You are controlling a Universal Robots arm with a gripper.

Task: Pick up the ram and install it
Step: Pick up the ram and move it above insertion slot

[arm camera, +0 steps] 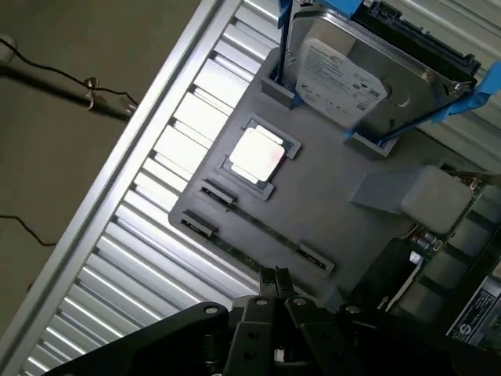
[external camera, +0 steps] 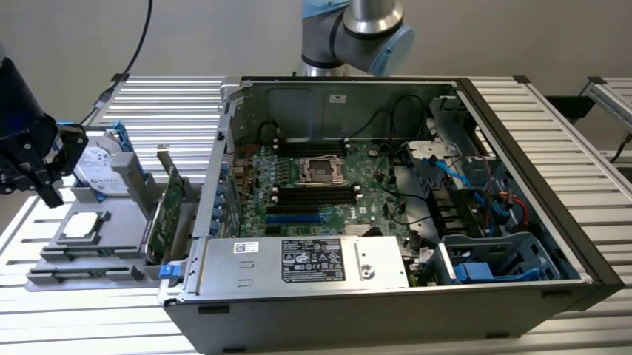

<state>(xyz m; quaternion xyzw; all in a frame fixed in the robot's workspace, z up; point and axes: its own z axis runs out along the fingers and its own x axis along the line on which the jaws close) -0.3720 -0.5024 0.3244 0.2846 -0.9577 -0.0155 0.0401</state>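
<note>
Black two-fingered tool hangs clenched, its fingertips pressed together with nothing seen between them, above a flat grey plastic fixture tray. Just beside the tips, the ram, a thin green stick seen edge-on, sits in a clipped slot of that tray. Farther out on the tray lie a square silver processor chip and a silver hard drive with blue rails. In the exterior view the tool is at nine o'clock of the open grey computer case. A wider green card with a metal bracket stands between them, held in the grey plastic tray.
</note>
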